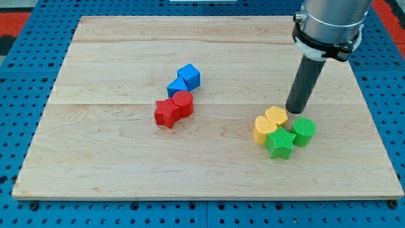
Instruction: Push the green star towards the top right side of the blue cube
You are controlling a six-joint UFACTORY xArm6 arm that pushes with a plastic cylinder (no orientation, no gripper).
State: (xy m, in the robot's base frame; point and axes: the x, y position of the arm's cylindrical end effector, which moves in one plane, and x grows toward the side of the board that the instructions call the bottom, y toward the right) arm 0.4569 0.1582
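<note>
The green star [279,144] lies at the lower right of the wooden board, touching a green cylinder [304,131] on its right and a yellow heart [264,128] on its upper left. The blue cube [189,76] sits left of centre, far to the star's upper left, with a second blue block [177,87] against its lower left. My tip [294,111] rests on the board just above the green cylinder and right of a yellow block [276,116], a short way above the star.
A red star [166,113] and a red cylinder [183,103] sit touching just below the blue blocks. The wooden board [114,50] lies on a blue perforated table, whose edge surrounds it on all sides.
</note>
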